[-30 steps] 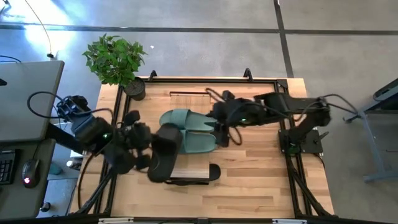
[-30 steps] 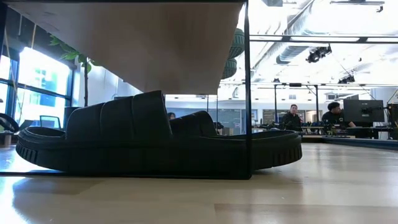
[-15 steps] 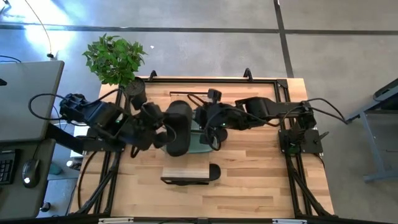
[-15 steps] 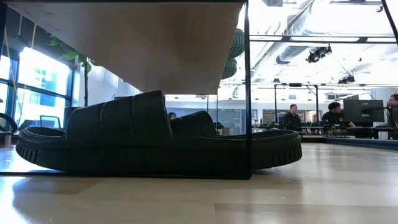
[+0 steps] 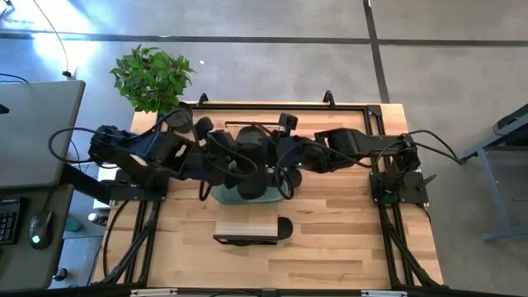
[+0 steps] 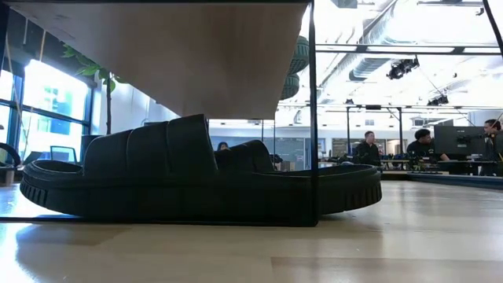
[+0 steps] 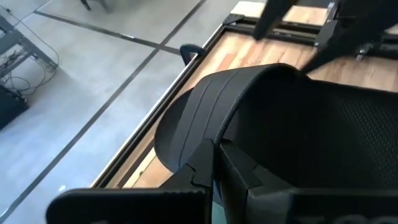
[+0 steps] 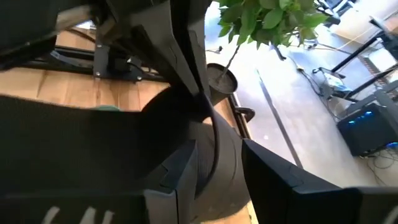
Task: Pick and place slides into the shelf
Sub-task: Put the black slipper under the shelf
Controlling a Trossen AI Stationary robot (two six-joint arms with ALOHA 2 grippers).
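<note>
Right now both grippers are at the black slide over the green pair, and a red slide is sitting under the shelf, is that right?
Not quite. The low view shows the slide under the shelf is black, not red. The rest stands: left gripper and right gripper both meet the raised black slide above the green pair.

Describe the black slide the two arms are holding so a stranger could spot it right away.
Start at the potted plant by the table's far left corner, then go toward the middle where both arms meet. The black slide hangs there, above the green slide. Unlike the black slide under the shelf, it is in the air.
</note>
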